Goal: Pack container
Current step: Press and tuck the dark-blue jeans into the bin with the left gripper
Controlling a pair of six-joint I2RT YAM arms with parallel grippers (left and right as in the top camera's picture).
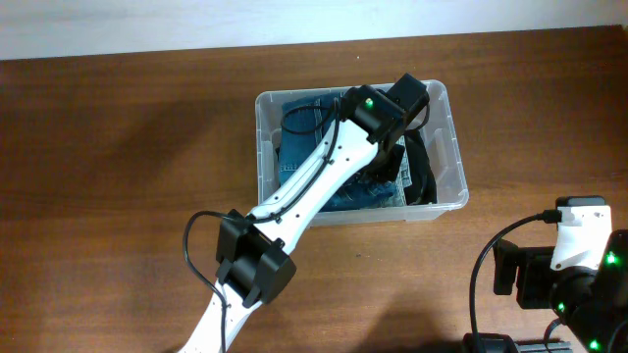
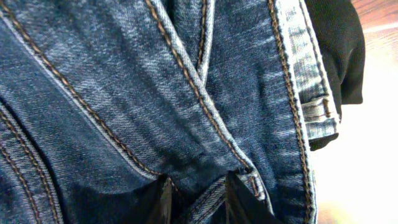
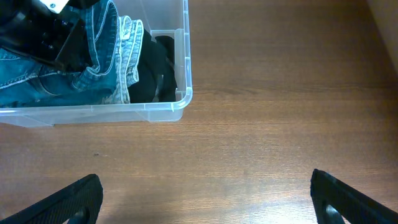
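Observation:
The clear plastic container [image 1: 263,147] stands at the middle back of the table. It holds folded blue jeans [image 1: 299,123] and a black garment [image 1: 424,172] along its right side. My left gripper [image 2: 200,199] reaches down into the container, its fingers opening around a fold of the jeans [image 2: 186,93]. The overhead view shows only its wrist [image 1: 388,106] above the bin. My right gripper [image 3: 205,193] is open and empty, high over bare wood in front of and to the right of the container [image 3: 183,99].
The left arm [image 1: 294,196] slants across the container's front wall. The right arm's base and cables [image 1: 569,284] sit at the front right corner. The table is brown wood [image 1: 118,167].

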